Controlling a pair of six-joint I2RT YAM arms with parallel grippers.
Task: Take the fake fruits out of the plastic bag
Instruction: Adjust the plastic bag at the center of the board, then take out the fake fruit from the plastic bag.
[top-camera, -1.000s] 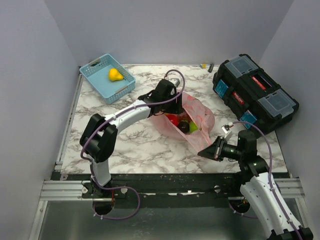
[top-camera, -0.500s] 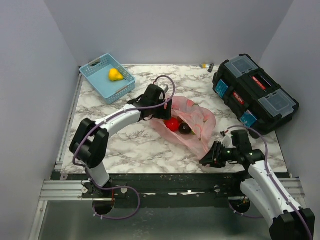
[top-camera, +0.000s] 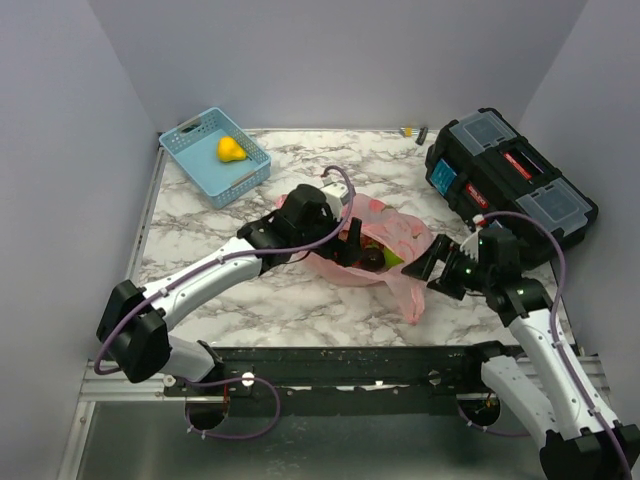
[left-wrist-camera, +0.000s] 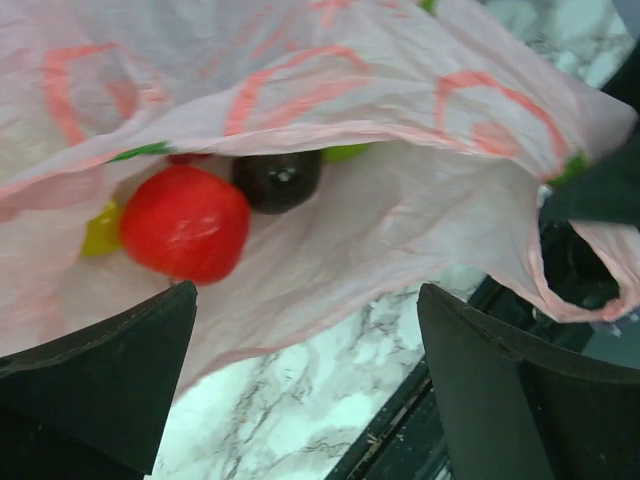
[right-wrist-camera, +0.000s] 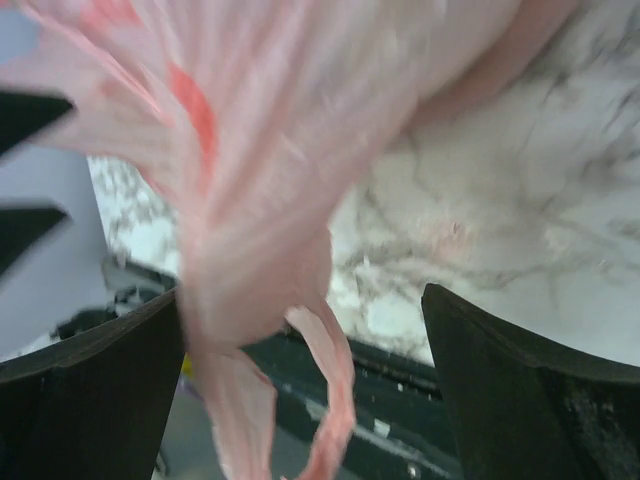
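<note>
Where the left wrist view looks into the plastic bag (left-wrist-camera: 400, 90), four fake fruits can be counted just ahead of the left tool (left-wrist-camera: 308, 300): one red apple (left-wrist-camera: 185, 222), one dark plum (left-wrist-camera: 278, 178) just beside it, one yellow piece (left-wrist-camera: 103, 230) half hidden on the apple's far side, and one green piece (left-wrist-camera: 345, 153) showing only as a sliver behind the plum. A fifth fruit, one yellow pear (top-camera: 232, 150), lies in the single blue basket (top-camera: 190, 160), well apart from both tools at the far corner of the tabletop (top-camera: 260, 295). There is one bag, lying slumped on the tabletop between the two tools. Its long axis runs from the open mouth, which faces the left tool, to a narrow gathered end that trails past the right tool (right-wrist-camera: 300, 295) toward the near edge. The left tool is released, fingers spread wide, nothing between them. The right tool is likewise released. The bag's gathered end hangs between its spread fingers unpinched, and whether the film brushes one finger cannot be told. One black toolbox (top-camera: 510, 185) stands beyond the right tool.
</note>
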